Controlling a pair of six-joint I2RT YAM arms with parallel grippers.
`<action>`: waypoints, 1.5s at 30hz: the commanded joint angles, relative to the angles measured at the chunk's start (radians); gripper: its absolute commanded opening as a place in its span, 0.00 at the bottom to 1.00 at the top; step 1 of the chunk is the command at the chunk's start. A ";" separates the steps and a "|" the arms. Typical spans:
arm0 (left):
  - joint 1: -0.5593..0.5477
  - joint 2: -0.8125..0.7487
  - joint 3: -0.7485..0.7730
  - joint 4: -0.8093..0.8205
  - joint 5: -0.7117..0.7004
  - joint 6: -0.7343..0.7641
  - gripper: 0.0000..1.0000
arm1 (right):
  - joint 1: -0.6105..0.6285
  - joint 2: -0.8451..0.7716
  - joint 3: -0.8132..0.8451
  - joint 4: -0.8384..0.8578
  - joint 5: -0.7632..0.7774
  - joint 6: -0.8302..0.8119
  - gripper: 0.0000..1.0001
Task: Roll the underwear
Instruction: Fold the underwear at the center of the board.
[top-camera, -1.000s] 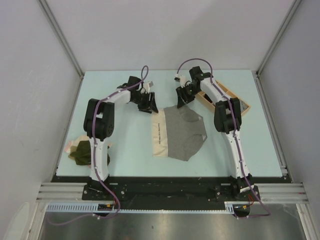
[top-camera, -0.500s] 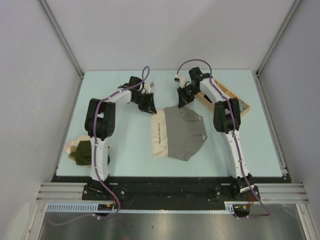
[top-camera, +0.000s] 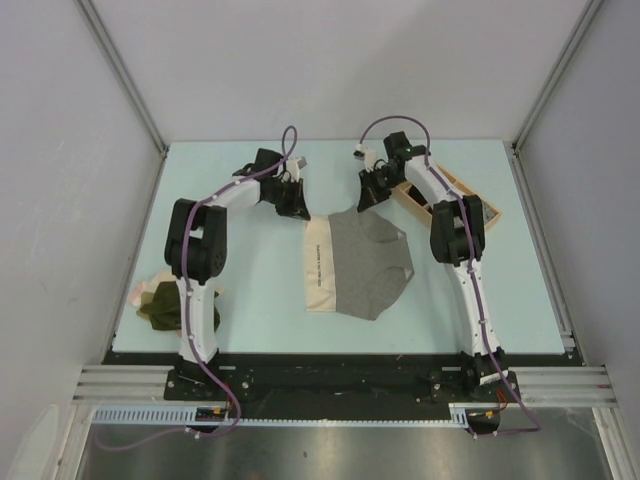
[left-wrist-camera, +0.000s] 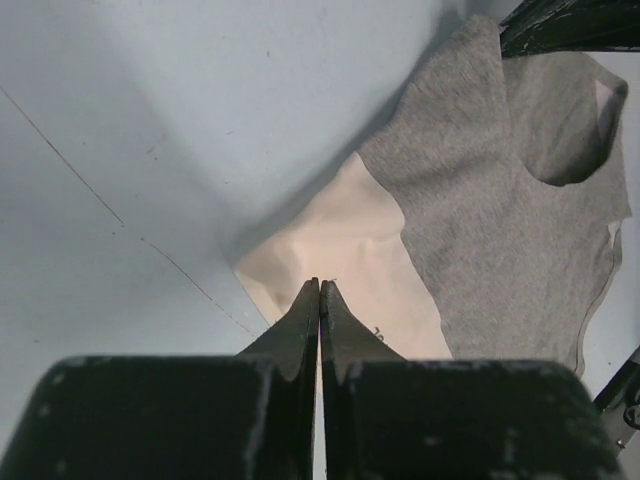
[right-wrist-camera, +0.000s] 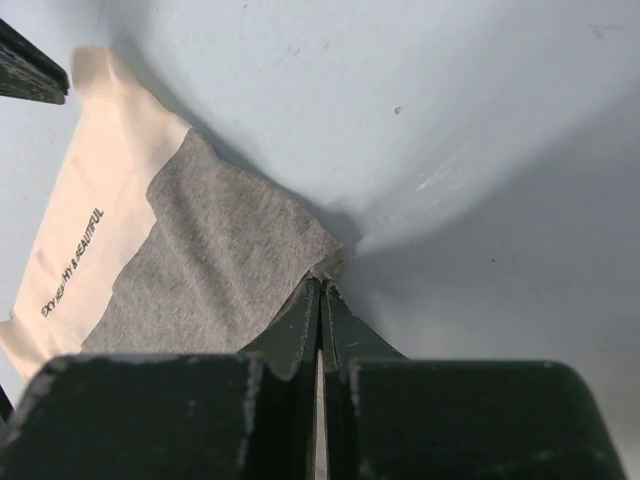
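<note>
Left claw (left-wrist-camera: 320, 289) is shut just above the beige waistband corner of the grey underwear (top-camera: 368, 265); right claw (right-wrist-camera: 320, 287) pinches its grey corner.

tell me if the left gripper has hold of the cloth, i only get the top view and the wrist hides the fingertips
Observer: No. In the left wrist view the left gripper is shut just above the edge of the pale waistband of the grey underwear.
Operator: and the right one
Observer: The right wrist view shows the right gripper shut on a grey corner of the same garment, with the fabric slightly bunched at the tips.
Operator: can you read the band
Observer: Partly. The dark lettering along the band ends in "& BEAUTIFUL".
</note>
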 joint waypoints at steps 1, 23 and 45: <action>-0.006 -0.113 -0.027 0.074 -0.006 0.001 0.00 | -0.023 -0.109 -0.003 0.047 -0.073 0.008 0.00; -0.017 0.083 0.184 -0.032 -0.094 0.053 0.58 | -0.028 -0.105 -0.026 0.033 -0.089 -0.013 0.00; -0.066 0.172 0.284 -0.164 -0.189 0.136 0.25 | -0.029 -0.099 -0.031 0.022 -0.102 -0.015 0.00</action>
